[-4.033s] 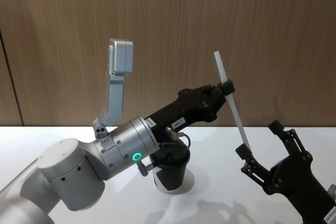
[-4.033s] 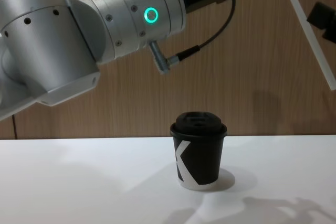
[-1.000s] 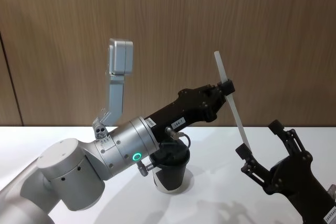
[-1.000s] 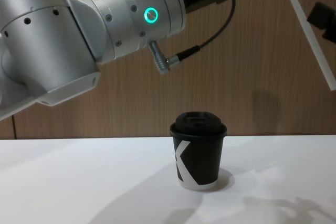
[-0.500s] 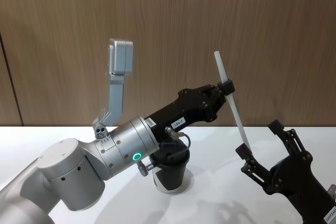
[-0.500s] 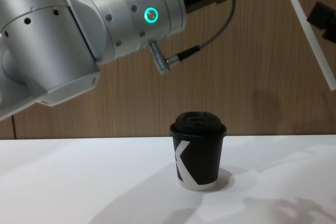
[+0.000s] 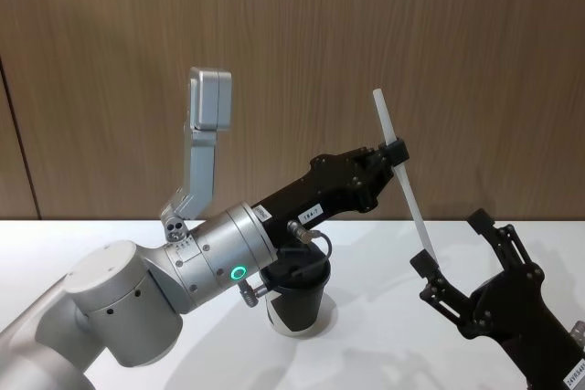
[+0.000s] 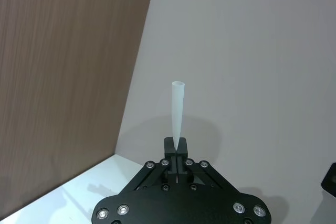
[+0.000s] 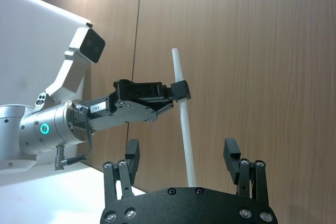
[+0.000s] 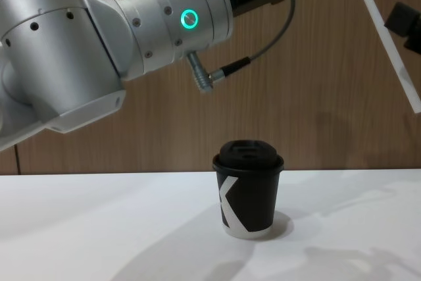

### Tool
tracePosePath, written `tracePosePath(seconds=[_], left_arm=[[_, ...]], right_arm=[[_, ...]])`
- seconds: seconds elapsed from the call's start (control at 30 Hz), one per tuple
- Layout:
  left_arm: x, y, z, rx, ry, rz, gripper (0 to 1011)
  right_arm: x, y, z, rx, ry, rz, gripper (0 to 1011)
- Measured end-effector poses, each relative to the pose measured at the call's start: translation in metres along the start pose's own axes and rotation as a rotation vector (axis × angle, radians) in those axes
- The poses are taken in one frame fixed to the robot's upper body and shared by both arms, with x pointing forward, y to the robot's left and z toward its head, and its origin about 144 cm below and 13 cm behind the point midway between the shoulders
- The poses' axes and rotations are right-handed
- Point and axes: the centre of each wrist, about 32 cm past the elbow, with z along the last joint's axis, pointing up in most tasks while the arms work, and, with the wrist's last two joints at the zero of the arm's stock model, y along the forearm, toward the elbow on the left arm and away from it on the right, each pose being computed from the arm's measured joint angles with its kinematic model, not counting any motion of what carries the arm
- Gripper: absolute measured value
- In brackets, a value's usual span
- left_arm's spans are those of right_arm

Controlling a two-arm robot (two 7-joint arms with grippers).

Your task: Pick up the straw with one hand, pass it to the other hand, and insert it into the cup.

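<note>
The white straw point(image 7: 402, 175) stands tilted in the air above the table's right side. My left gripper point(image 7: 395, 151), on the silver arm with the green ring point(image 7: 239, 273), is shut on the straw's upper part point(image 8: 177, 108). Lower down, my black right gripper point(image 7: 451, 242) is open, and the straw's lower end point(image 9: 188, 145) stands between its spread fingers point(image 9: 132, 153) without being clamped. In the right wrist view the left gripper point(image 9: 180, 90) shows holding the straw. The black cup point(image 10: 248, 189) with the white "K" and domed lid stands upright on the table, under the left arm point(image 7: 297, 294).
The white table point(image 10: 99, 228) ends at a wood-panelled wall point(image 7: 457, 43). My bulky left arm point(image 10: 99, 44) reaches across above the cup. A grey camera bracket point(image 7: 206, 134) rises from that arm.
</note>
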Motion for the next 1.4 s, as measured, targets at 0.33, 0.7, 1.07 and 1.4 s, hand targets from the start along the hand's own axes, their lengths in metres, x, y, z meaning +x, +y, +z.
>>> tracePosePath(seconds=[0.33,0.7,1.07,1.4], left_arm=[[0.0000,0.0000,0.0000,0.000,0.000,0.000,6],[0.0000,0.0000,0.0000,0.000,0.000,0.000,7],[0.0000,0.0000,0.0000,0.000,0.000,0.000,7],[0.0000,0.0000,0.0000,0.000,0.000,0.000,7]], right_arm=[[0.0000,0.0000,0.0000,0.000,0.000,0.000,1001],[0.0000,0.0000,0.0000,0.000,0.000,0.000,1001],[0.0000,0.0000,0.0000,0.000,0.000,0.000,1001],[0.0000,0.0000,0.0000,0.000,0.000,0.000,1001]])
